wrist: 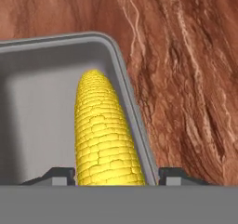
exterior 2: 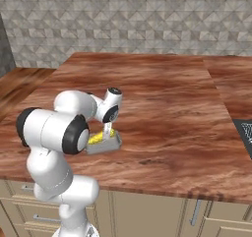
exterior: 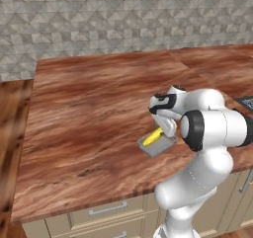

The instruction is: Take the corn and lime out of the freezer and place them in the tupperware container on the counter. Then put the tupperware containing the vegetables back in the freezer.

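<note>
The yellow corn (wrist: pixel 104 135) lies lengthwise in the grey tupperware container (wrist: pixel 37 102), close along one of its long walls. The container (exterior: pixel 160 147) rests on the reddish-brown counter (exterior: pixel 89 108) near the front edge, with the corn (exterior: pixel 153 136) showing in it. My gripper (wrist: pixel 116 174) points down into the container and stands open, its fingertips (wrist: pixel 58 174) on either side of the cob's near end, with a small gap on one side. From the right, the hand (exterior 2: pixel 107 130) hangs just over the corn (exterior 2: pixel 98 136) and container (exterior 2: pixel 106 146). The lime and the freezer are out of view.
A dark grid-patterned surface (exterior: pixel 245 102) sits at the counter's right edge (exterior 2: pixel 243 133). Beige drawers with silver handles (exterior: pixel 108 210) run below the counter front. A grey tiled wall (exterior: pixel 123 15) backs the counter. My own arm (exterior: pixel 212 128) stands just right of the container.
</note>
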{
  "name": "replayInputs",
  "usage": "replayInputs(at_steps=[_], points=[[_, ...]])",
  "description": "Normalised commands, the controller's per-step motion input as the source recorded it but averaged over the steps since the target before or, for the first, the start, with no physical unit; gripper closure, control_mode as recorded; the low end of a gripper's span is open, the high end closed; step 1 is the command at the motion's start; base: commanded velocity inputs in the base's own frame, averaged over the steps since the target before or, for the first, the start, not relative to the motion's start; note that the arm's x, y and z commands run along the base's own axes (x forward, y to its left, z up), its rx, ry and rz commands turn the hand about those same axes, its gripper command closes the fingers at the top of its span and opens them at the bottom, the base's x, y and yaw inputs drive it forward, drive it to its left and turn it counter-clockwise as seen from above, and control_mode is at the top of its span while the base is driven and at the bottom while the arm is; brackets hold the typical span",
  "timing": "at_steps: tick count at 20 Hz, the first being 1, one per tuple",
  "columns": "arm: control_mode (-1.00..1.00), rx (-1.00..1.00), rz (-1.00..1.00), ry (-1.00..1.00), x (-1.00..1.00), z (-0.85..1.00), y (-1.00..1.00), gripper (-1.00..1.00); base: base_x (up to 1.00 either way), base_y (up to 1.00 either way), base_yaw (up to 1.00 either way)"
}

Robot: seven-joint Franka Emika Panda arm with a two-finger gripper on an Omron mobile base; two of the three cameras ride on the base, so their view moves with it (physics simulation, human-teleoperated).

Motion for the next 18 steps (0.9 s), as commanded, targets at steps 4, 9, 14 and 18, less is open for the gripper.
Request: replayInputs(at_steps=[4, 9, 14, 18], points=[[-1.00, -0.08, 0.00, -0.08, -0.23, -0.01, 0.00, -1.00, 0.00, 0.00, 0.00], [-1.00, -0.06, 0.00, -0.15, -0.46, 0.16, 0.00, -1.00, 0.00, 0.00, 0.00], [-1.00, 0.00, -0.02, -0.27, -0.66, 0.94, 0.01, -1.00, 0.00, 0.00, 0.00], [-1.00, 0.00, -0.18, -0.14, -0.56, 1.00, 0.13, -1.00, 0.00, 0.00, 0.00]])
